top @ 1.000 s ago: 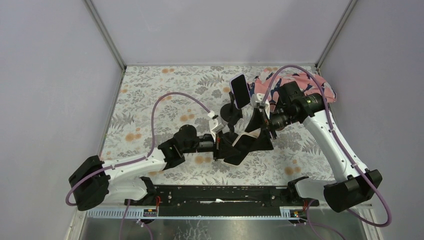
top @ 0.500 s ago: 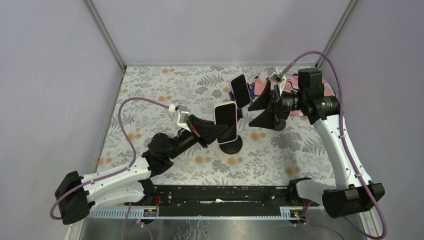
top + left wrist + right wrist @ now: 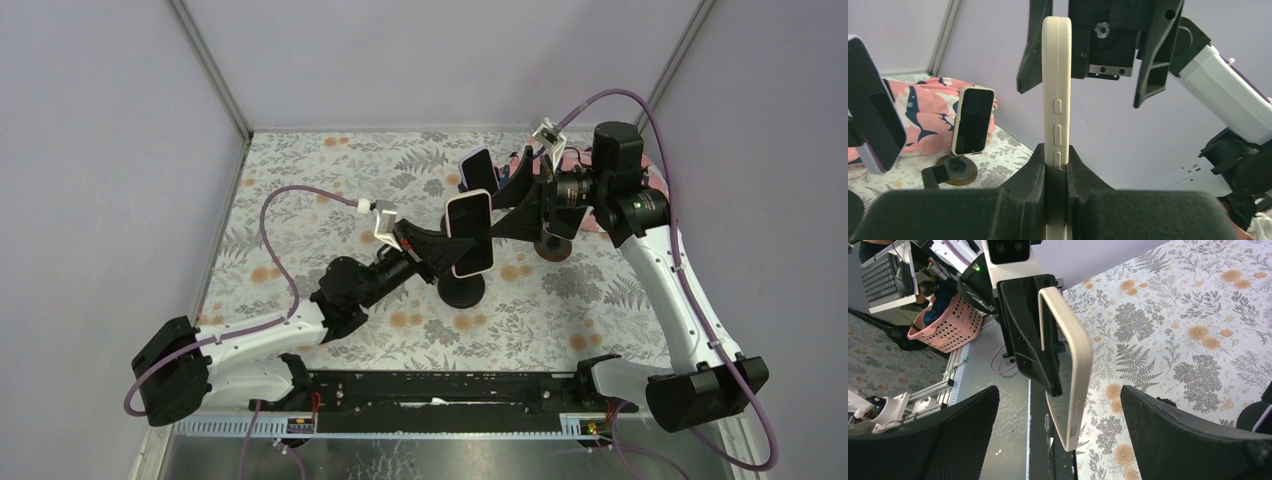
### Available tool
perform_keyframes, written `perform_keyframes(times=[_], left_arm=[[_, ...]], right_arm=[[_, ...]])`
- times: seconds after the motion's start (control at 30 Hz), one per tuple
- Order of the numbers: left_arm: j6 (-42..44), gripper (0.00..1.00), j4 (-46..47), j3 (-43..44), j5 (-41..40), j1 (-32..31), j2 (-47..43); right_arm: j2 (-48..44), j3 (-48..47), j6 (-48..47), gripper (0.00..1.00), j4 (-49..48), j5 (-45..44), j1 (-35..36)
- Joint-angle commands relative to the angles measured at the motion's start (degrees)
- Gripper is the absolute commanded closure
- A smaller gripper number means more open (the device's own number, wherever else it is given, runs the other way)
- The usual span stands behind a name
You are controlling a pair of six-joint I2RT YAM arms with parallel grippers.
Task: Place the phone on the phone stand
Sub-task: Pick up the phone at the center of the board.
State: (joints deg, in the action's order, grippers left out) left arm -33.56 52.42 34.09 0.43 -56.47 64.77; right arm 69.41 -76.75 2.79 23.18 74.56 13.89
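Note:
My left gripper (image 3: 443, 247) is shut on the lower end of a cream-cased phone (image 3: 470, 232) and holds it upright in the air. In the left wrist view the phone (image 3: 1057, 75) stands edge-on between my fingers (image 3: 1034, 170). A black phone stand (image 3: 462, 291) with a round base sits on the table just below the phone. My right gripper (image 3: 512, 200) is open and faces the phone from the right. In the right wrist view (image 3: 1058, 390) its jaws stand wide on either side of the phone (image 3: 1073, 370) without touching it.
A purple-cased phone (image 3: 480, 180) sits on a stand behind the held one. A second cream phone (image 3: 973, 120) sits on a brown-based stand (image 3: 553, 247) under the right arm. A pink shark-print cloth (image 3: 923, 110) lies at the back right. Walls close three sides.
My left gripper has carried the phone up and toward the back, above the black stand. My right gripper has moved up and toward the back and now straddles the phone.

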Motion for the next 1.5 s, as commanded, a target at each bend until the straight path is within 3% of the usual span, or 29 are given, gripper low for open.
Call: perform_keyframes(times=[0.0, 0.27, 0.43, 0.57, 1.03, 1.47], left_arm=[[-1.2, 1.0, 9.8, 2.7, -0.8, -1.7, 1.0], [-2.0, 1.0, 12.5, 2.3, 0.5, -3.4, 3.6], [-2.5, 1.0, 14.5, 2.3, 2.4, -3.4, 5.1], [-2.5, 1.0, 16.5, 1.2, 3.3, -3.4, 5.2], [-1.9, 1.0, 4.1, 1.6, 13.4, 0.1, -2.7], [-3.8, 1.0, -0.1, 4.6, 22.9, 2.8, -0.8]], right_arm=[[1.1, -1.1, 2.1, 0.0, -2.4, 0.3, 0.4], [2.9, -2.2, 2.2, 0.06, -2.5, 2.4, 2.6], [3.0, -1.2, 2.9, 0.21, -3.8, 5.4, 4.3], [2.4, -0.9, 1.7, 0.39, -3.4, 7.0, 4.4], [1.6, -7.9, -24.1, 0.41, 22.4, 4.9, 4.6], [2.5, -8.1, -25.9, 0.41, 24.4, 4.4, 9.1]])
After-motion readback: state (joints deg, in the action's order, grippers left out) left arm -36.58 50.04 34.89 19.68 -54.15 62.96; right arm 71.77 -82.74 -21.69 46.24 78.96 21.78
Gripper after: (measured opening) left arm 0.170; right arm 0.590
